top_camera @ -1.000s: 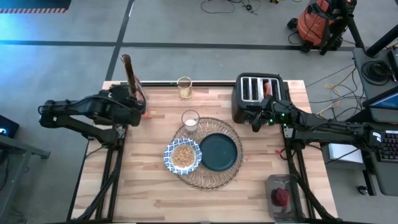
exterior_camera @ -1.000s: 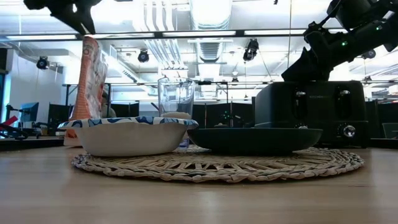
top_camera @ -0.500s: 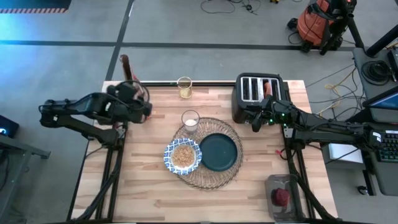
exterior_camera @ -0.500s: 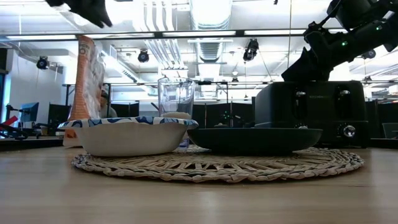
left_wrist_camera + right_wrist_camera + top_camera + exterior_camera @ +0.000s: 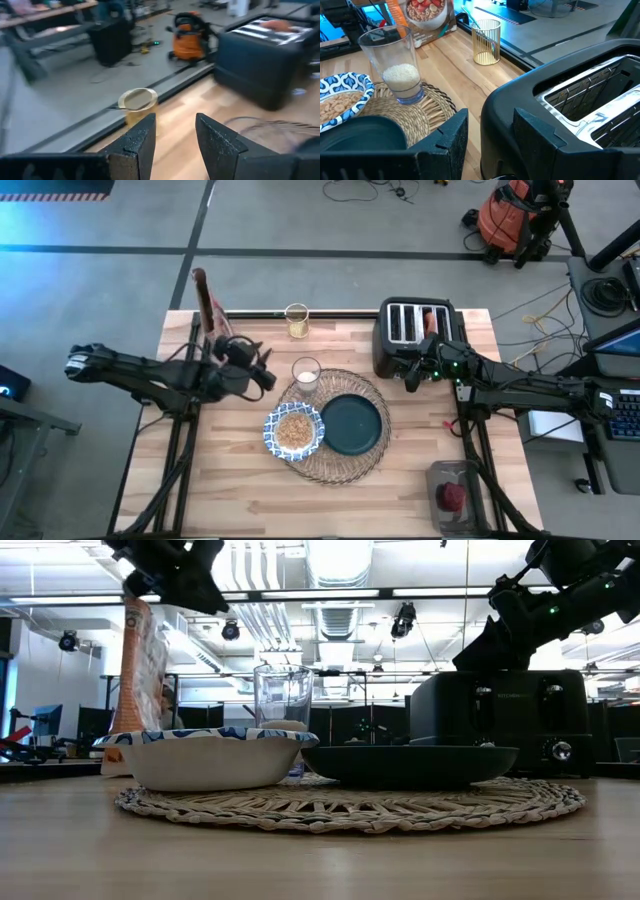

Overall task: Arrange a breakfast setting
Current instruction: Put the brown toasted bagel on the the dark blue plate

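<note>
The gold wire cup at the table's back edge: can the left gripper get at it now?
Probably yes. The left gripper is open and empty, and bare table lies between it and the gold wire cup, with nothing in between.

A rough woven placemat (image 5: 352,462) lies on the pale wood table (image 5: 230,480), beside a matt black toaster (image 5: 412,332).

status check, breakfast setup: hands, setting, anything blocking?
Left hand open, empty, beside small clear glass. Right hand open against black four-slot toaster. Blue-and-white patterned bowl, dark teal plate on mat. Nothing blocking.
</note>
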